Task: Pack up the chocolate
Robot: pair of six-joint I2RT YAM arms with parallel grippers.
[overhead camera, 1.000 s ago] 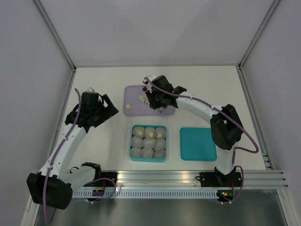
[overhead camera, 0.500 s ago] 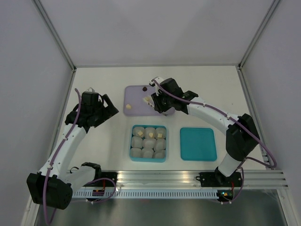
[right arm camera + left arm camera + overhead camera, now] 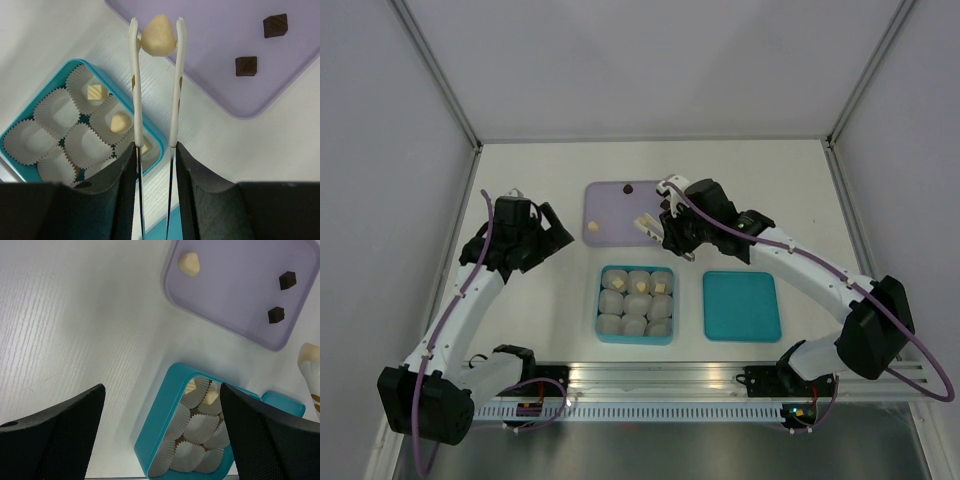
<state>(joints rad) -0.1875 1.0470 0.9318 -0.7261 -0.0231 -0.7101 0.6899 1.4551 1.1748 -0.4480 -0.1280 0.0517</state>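
One cream-white chocolate (image 3: 158,41) is gripped between the right gripper (image 3: 157,25)'s fingers (image 3: 134,75); the left gripper (image 3: 161,390)'s fingers (image 3: 55,435) are spread wide above the worktop (image 3: 75,315).

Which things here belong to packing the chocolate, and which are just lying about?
In the job: cream chocolate in the right tool; cream piece and dark pieces on the lavender tray; teal box of paper cups.
Lying about: teal lid; open left tool.
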